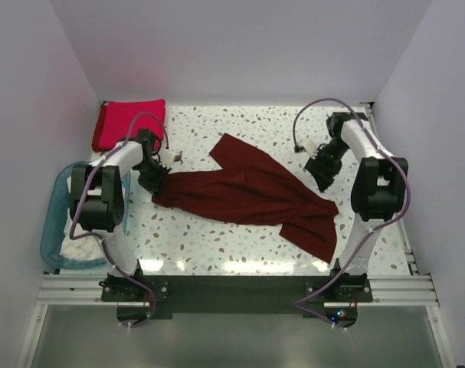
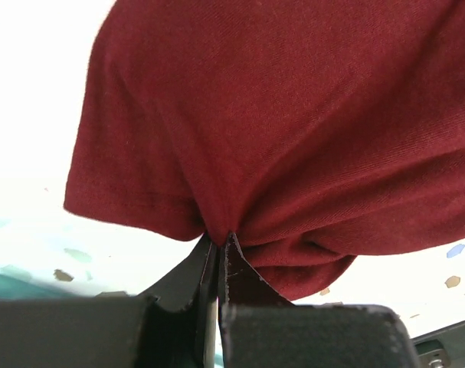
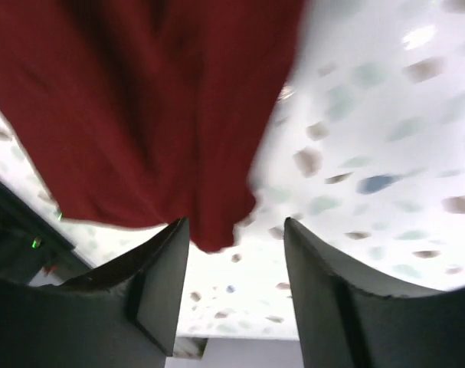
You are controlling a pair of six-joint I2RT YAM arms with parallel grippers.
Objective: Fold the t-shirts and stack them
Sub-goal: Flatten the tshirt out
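A dark maroon t-shirt point(image 1: 247, 192) lies crumpled across the middle of the table. My left gripper point(image 1: 155, 182) is shut on its left edge; in the left wrist view the maroon cloth point(image 2: 278, 146) bunches into the pinched fingertips of that gripper point(image 2: 220, 239). My right gripper point(image 1: 325, 175) hangs above the shirt's right part with its jaws open and nothing between them; the right wrist view shows this gripper point(image 3: 236, 230) apart over a corner of the maroon shirt point(image 3: 140, 115). A folded crimson-red t-shirt point(image 1: 129, 123) rests at the back left corner.
A translucent blue tub point(image 1: 60, 222) with white cloth inside stands on the table's left end beside the left arm. The tabletop point(image 1: 217, 241) is speckled. White walls close in the back and both sides.
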